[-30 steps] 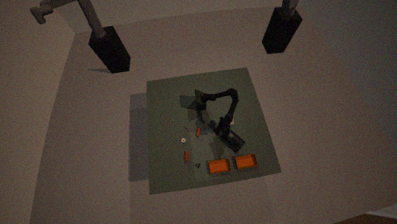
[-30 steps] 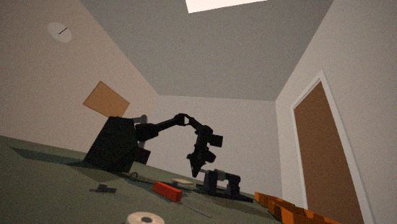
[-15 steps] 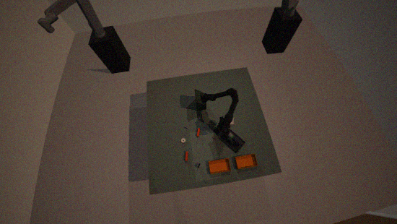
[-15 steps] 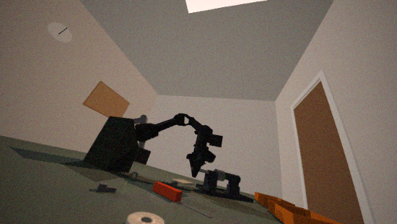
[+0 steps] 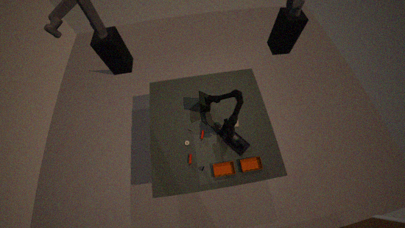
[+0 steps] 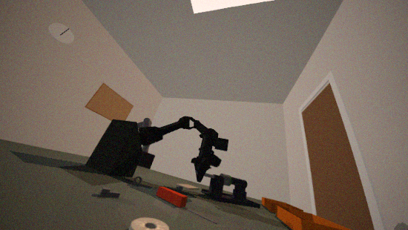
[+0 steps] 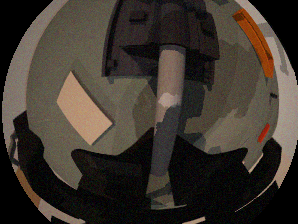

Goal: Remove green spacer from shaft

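The housing fixture (image 5: pixel 240 144) (image 6: pixel 216 186) (image 7: pixel 150 37) is dark, with uprights on a long base. The pale shaft (image 7: pixel 170 82) sticks out of its near face in the wrist view; a short length of the shaft (image 6: pixel 208 175) shows in the exterior view. My gripper (image 6: pixel 199 180) (image 7: pixel 158 131) is shut on the shaft, outside the housing, one finger on each side. A paler grey round part (image 6: pixel 225 179) sits between the uprights. The spacers' colours are too dark to tell, and the green spacer cannot be made out, on the shaft or on the table.
Two orange trays (image 5: pixel 223 169) (image 5: pixel 250 164) stand beyond the fixture. Red blocks (image 5: pixel 202 134) (image 5: pixel 190 159) and a cream ring (image 5: pixel 187 143) (image 6: pixel 139 224) lie to the side. A beige plate (image 7: pixel 84 110) lies left of the shaft in the wrist view. A small dark part (image 6: pixel 106 194) lies nearby.
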Robot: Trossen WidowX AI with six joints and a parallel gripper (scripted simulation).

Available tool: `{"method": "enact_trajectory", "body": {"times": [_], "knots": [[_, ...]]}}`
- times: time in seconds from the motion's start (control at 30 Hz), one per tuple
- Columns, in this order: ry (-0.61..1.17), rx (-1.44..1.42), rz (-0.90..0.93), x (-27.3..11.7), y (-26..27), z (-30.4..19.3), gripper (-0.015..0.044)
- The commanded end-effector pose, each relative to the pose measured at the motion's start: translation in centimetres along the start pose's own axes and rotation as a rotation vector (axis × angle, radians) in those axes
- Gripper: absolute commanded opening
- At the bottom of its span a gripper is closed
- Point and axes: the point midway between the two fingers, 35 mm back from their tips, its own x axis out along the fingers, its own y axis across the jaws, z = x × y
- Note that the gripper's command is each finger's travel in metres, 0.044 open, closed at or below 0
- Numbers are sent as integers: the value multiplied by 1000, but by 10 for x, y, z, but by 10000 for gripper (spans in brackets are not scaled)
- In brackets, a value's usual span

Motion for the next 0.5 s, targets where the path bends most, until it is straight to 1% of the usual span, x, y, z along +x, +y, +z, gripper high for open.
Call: {"method": "enact_trajectory", "body": {"times": [0.0,0.47], "knots": [[0,-3,-2,-1,0,-1,0],[0,-3,-2,-1,0,-3,0]]}}
